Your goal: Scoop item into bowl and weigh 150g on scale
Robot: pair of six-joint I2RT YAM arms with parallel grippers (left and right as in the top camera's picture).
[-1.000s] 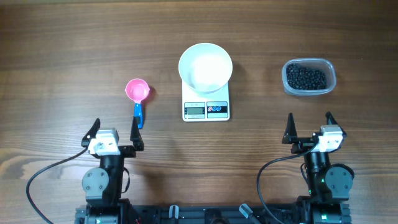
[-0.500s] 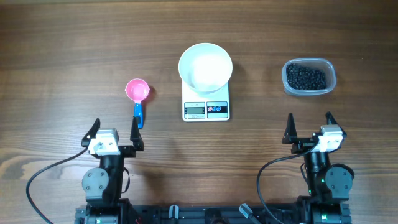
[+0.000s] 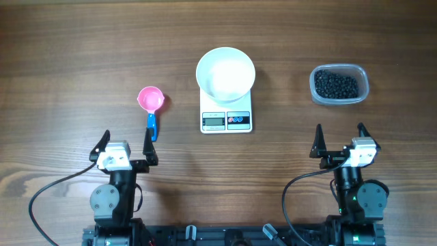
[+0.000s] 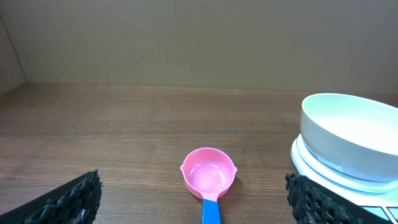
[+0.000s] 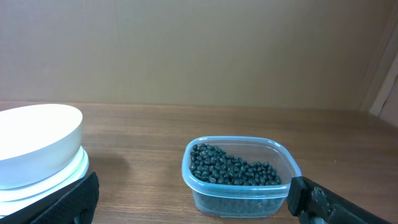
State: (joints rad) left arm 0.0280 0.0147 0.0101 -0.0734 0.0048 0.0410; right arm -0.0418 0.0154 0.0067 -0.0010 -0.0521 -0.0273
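A: Wide and empty: left gripper [image 3: 126, 137], right gripper [image 3: 339, 130], low in frame. White bowl [image 3: 225, 74] on scale [image 3: 226, 121], centre; beans [image 3: 335, 85] upper right.
B: Possible trouble: nudging bowl off scale, spilling beans mid-carry from scoop [image 3: 151, 101].

**Surface materials, overhead view.**
Matt brown wood-grain table [image 3: 68, 55]; glossy round white bowl [image 3: 225, 74], centre; smooth white plastic rectangular scale [image 3: 226, 121]; clear plastic tub [image 3: 367, 82], upper right, holding dull black beans [image 3: 336, 85]; smooth pink plastic scoop [image 3: 151, 100], left.
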